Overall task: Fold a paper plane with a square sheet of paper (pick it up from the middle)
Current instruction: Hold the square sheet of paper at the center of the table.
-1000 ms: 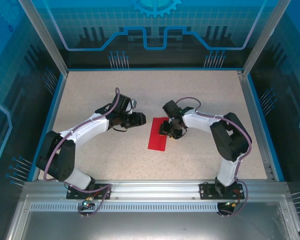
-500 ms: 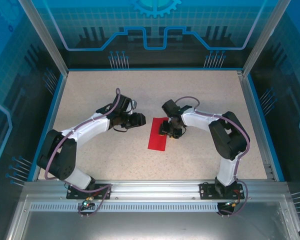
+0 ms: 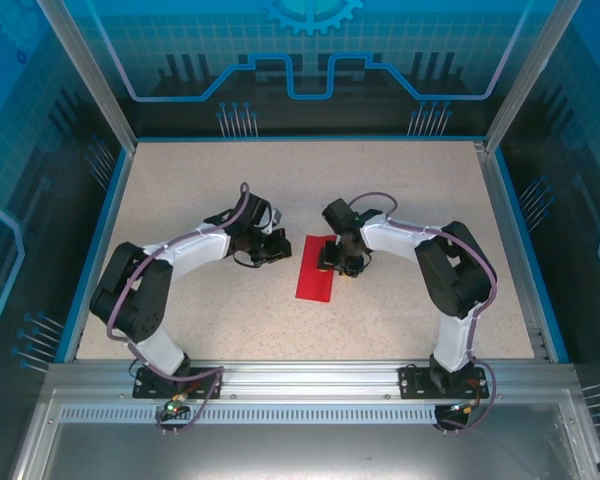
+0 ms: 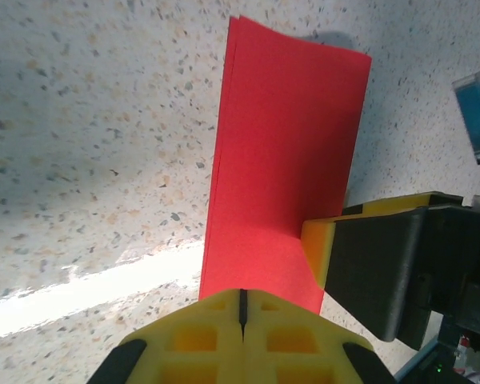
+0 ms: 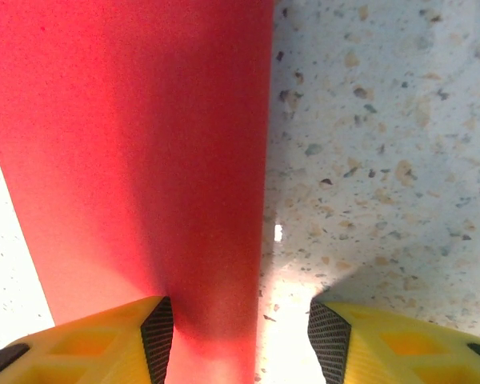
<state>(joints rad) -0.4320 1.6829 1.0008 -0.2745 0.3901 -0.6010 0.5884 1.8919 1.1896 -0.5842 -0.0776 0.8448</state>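
Observation:
The square sheet of paper (image 3: pixel 316 270) is bright red and lies flat on the table as a long doubled strip (image 4: pixel 288 160). My left gripper (image 3: pixel 280 247) is shut, its yellow fingertips meeting above the table, just left of the strip; no paper is pinched between them. My right gripper (image 3: pixel 340 262) stands open over the strip's upper right part. In the right wrist view its jaws (image 5: pixel 240 328) straddle the paper's long edge (image 5: pixel 128 160), left fingertip over red paper, right one over bare table. That right gripper's finger (image 4: pixel 376 272) also presses beside the strip in the left wrist view.
The speckled tabletop (image 3: pixel 230 190) is bounded by a blue rim (image 3: pixel 108 200) and transparent blue walls. A metal rail (image 3: pixel 300 380) carrying both arm bases runs along the near edge. Open table surface lies behind and in front of the paper.
My left gripper has closed from half open to shut, and its arm has drawn in and shifted slightly right toward the paper. The right gripper and the paper have stayed put.

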